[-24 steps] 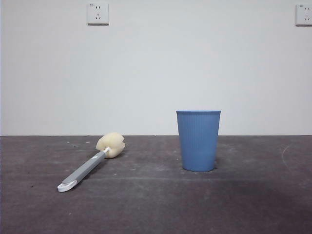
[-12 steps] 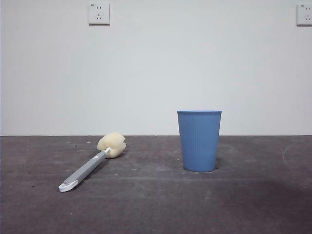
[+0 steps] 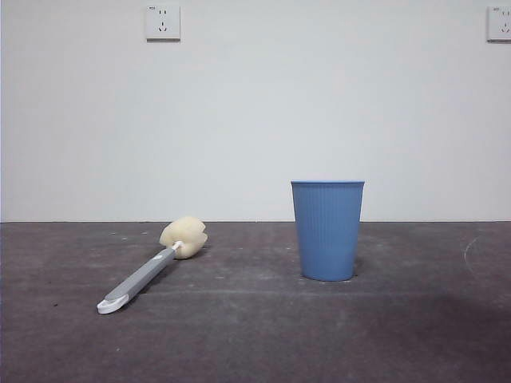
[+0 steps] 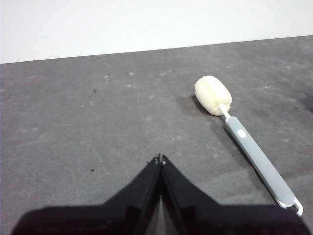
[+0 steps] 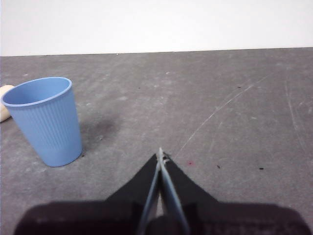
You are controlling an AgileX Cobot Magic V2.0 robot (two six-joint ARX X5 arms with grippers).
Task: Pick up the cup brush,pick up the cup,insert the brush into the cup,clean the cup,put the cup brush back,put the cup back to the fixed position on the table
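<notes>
The cup brush [image 3: 148,271] lies flat on the table [image 3: 255,335] at the left, cream-yellow sponge head towards the wall, white looped end towards the front. It also shows in the left wrist view [image 4: 249,149], off to one side of my left gripper [image 4: 160,159], which is shut, empty and apart from it. The blue ribbed cup [image 3: 327,230] stands upright right of centre. In the right wrist view the cup [image 5: 46,122] stands to one side of my right gripper [image 5: 160,152], which is shut and empty. Neither arm shows in the front view.
A white wall stands behind the table, with two sockets [image 3: 163,22] high up. A pale curved scratch [image 5: 220,110] marks the table on the right. A sliver of the sponge head [image 5: 5,108] shows behind the cup.
The whole front picture has drifted slightly to the right; brush and cup keep their places relative to each other. No gripper has touched anything.
</notes>
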